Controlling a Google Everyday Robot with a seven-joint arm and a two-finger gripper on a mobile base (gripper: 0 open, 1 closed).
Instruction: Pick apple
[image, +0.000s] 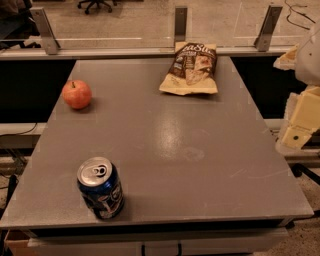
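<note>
The apple (76, 94) is small, round and red-orange with a short stem. It sits upright on the grey table (190, 150) near its left edge, toward the back. My gripper (299, 124) shows as pale yellow parts at the right edge of the view, beyond the table's right side, far from the apple and holding nothing that I can see.
A blue drink can (100, 187) stands near the table's front left corner. A chip bag (191, 68) lies flat at the back centre. A glass barrier with metal posts (180, 25) runs along the back edge. Dark gaps lie beside the table.
</note>
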